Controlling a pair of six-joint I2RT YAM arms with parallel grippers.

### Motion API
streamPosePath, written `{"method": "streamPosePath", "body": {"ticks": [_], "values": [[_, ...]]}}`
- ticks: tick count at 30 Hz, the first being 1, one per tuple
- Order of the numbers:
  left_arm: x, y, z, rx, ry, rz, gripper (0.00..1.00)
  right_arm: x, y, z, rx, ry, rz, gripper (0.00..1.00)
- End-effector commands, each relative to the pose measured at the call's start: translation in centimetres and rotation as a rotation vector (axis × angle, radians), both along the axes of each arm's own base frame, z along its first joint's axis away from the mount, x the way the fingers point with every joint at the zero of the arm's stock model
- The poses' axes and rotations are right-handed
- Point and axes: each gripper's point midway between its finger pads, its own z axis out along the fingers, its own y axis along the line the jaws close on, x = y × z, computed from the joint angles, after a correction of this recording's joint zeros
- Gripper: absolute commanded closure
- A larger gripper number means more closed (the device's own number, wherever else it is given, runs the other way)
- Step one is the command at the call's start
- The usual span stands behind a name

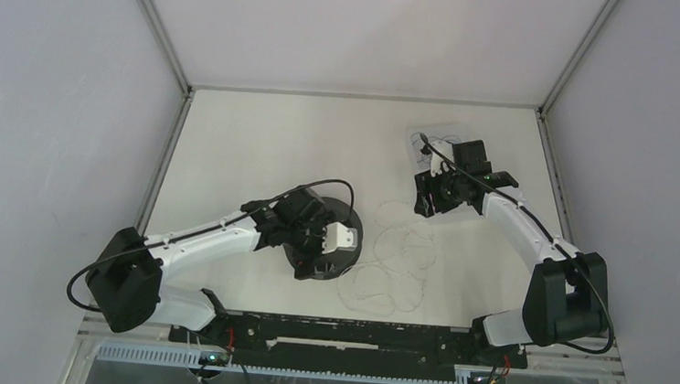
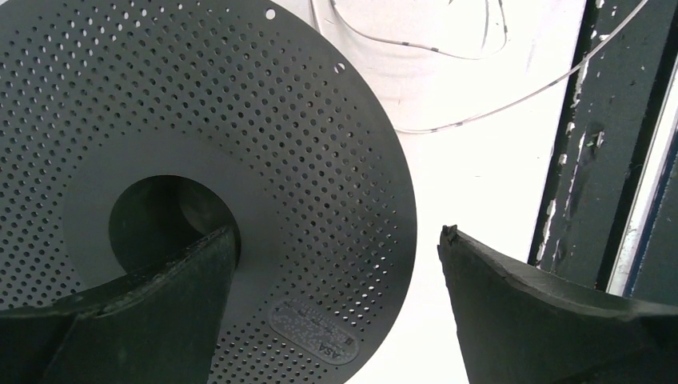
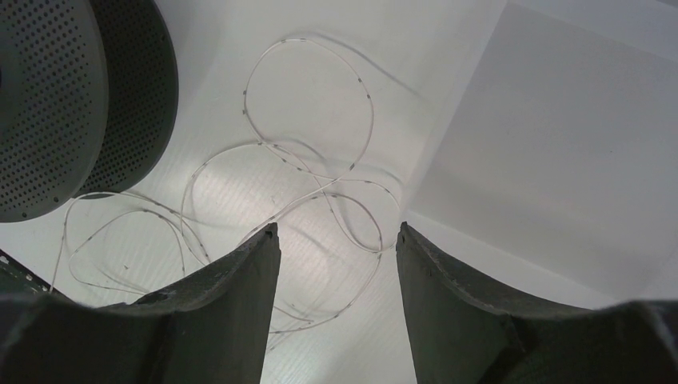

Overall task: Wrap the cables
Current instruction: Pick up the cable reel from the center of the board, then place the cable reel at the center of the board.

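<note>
The cables (image 1: 393, 268) are one very thin whitish cord lying in loose loops on the white table, right of the black spool (image 1: 319, 269). My left gripper (image 1: 327, 246) hangs over the spool. In the left wrist view this gripper (image 2: 340, 232) is open, its jaws straddling the perforated flange (image 2: 264, 144), one finger at the hub hole, the other past the rim. Cord strands (image 2: 480, 116) run beyond it. My right gripper (image 1: 427, 199) is raised at the far right. In its wrist view it (image 3: 337, 228) is open and empty, with the cord loops (image 3: 308, 164) below it.
A black rail (image 1: 352, 335) runs along the table's near edge and shows in the left wrist view (image 2: 592, 160). A pale open bin with thin dark wire (image 1: 441, 143) lies under the right wrist. Enclosure walls (image 1: 69, 88) stand on the left, right and far sides. The spool (image 3: 48, 104) shows in the right wrist view.
</note>
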Motion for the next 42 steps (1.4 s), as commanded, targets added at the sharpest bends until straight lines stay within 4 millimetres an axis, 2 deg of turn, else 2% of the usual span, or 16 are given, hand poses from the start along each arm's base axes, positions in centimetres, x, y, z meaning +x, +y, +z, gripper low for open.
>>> {"method": "streamPosePath", "body": {"ticks": [1,7,11,16,20,26,28,31,37,42], "values": [[1.4,-1.1,1.0,-0.018,-0.054,-0.017,0.0,0.6,0.2,1.4,0.022,-0.065,0.015,0.37],[2.1,-1.3,-0.2,0.021,-0.077,-0.014,0.0,0.6,0.3,1.4,0.024,-0.062,0.016,0.37],[2.8,-1.5,1.2,0.001,-0.106,0.02,0.19,1.0,0.4,2.4,0.033,-0.103,0.014,0.37],[2.8,-1.8,5.7,-0.183,-0.053,0.084,0.37,1.7,1.1,5.7,0.037,-0.2,0.053,0.37],[3.8,-1.0,9.3,-0.344,0.029,0.172,0.5,2.2,2.1,8.4,0.054,-0.269,0.088,0.36],[6.5,-0.3,16.6,-0.696,0.216,0.361,0.57,2.5,4.3,11.2,0.094,-0.33,0.15,0.36],[8.1,-0.3,19.2,-0.824,0.256,0.42,0.57,2.6,4.8,11.3,0.107,-0.326,0.16,0.36],[9.6,-0.4,21.4,-0.987,0.376,0.511,0.57,3.1,5.3,12.2,0.126,-0.342,0.169,0.36],[11.4,-0.9,20.3,-1.195,0.684,0.655,0.59,3.1,5.6,11.5,0.131,-0.319,0.185,0.36],[12.4,-0.9,19.1,-1.268,0.772,0.693,0.6,2.7,5.7,10.7,0.132,-0.301,0.19,0.36]]}}
